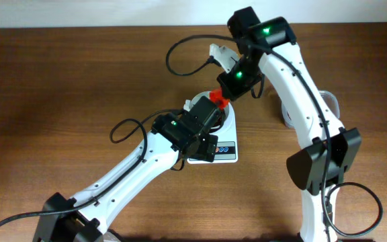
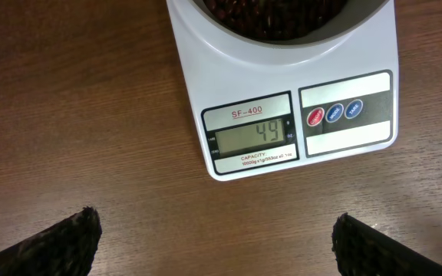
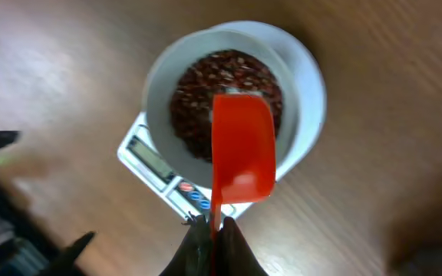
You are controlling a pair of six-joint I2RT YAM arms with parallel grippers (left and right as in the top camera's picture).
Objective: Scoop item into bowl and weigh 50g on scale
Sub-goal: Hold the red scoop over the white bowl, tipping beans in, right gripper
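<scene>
The white scale (image 2: pixel 282 115) lies just ahead of my left gripper (image 2: pixel 217 230), whose fingers stand wide open over bare wood with nothing between them. Its display (image 2: pixel 253 135) reads 49. On the scale stands the white bowl (image 3: pixel 159 92), holding a heap of dark red-brown beans (image 3: pixel 198 100). My right gripper (image 3: pixel 215 230) is shut on the handle of a red scoop (image 3: pixel 240 146), whose cup hangs over the bowl; no beans show in it. From overhead, the scoop (image 1: pixel 218 98) sits above the scale (image 1: pixel 226 149), and my left arm hides most of the bowl.
A clear tub (image 1: pixel 329 101) stands at the right, partly behind my right arm. Black cables (image 1: pixel 180 57) loop over the wood beside both arms.
</scene>
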